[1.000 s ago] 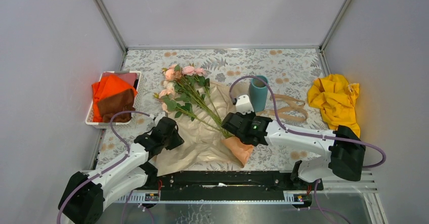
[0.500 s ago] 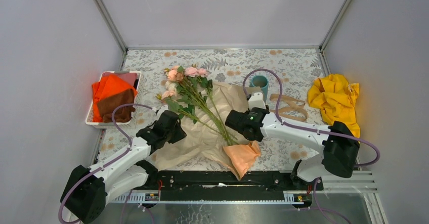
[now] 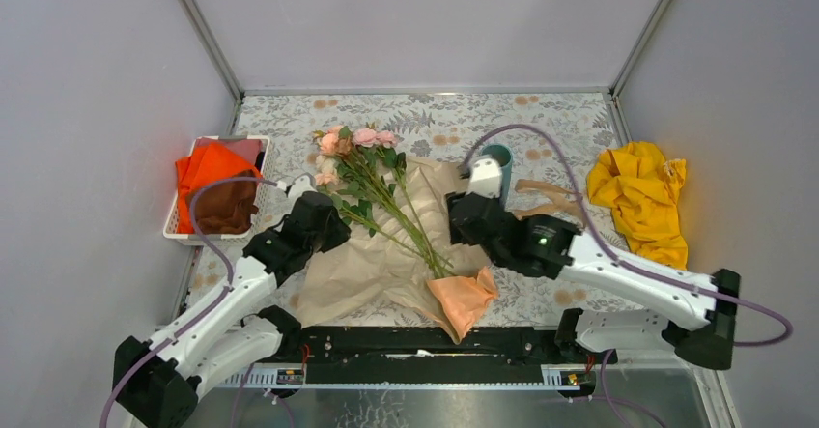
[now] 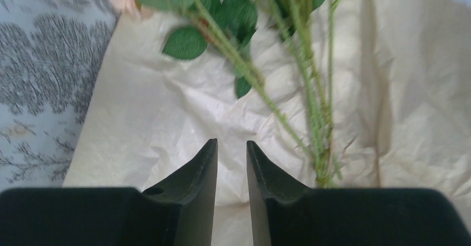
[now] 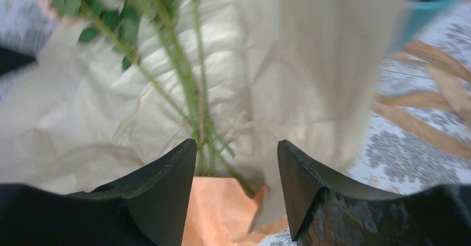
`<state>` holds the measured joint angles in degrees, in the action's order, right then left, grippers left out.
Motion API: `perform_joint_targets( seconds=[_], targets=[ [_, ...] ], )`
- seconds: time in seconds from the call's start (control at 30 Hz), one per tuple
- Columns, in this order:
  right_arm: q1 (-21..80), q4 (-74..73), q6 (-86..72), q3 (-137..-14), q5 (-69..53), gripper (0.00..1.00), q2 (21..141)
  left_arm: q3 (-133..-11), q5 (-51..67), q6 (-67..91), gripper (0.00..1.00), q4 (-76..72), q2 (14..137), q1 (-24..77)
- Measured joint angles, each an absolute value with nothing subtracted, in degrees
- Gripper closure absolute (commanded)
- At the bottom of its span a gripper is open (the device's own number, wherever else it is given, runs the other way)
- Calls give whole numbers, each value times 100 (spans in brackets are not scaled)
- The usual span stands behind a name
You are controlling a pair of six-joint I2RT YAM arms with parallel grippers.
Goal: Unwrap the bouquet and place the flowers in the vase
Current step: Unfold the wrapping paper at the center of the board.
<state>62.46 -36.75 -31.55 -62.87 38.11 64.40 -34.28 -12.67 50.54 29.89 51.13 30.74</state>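
Now — flowers (image 3: 372, 182): pink-peach heads, stems fanned | paper (image 3: 381, 266): crinkled, spread open

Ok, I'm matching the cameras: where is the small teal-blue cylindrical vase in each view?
Top external: vase just right of centre.
Left wrist: not in it.
Right wrist: top right corner.
Shared landmark: crinkled peach-tan paper under the green stems.

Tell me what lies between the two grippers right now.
The opened kraft paper with the flowers lying across it sits between the left gripper and the right gripper. The top view shows it best.
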Motion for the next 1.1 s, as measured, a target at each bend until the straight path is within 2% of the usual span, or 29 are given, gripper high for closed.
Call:
perform_joint_targets(
  seconds=[0.17,0.33,0.77,1.1],
  targets=[
    [6840,-3208,-2700,-6298,3227,28,7481,-4005,-1675,4901,65,3218,4930,3070],
    [6928,-2906,-2561,-6211,2781,18,8385,-4056,-1765,4849,65,3345,4936,3070],
    [6783,-2102,-2681,-5688,1949,18,9717,-3844,-1712,4847,65,3406,4838,3035],
    [6379,-1848,-2724,-5732,1459,19,9972,-3841,-1691,4847,65,3406,4810,3030]
  ],
)
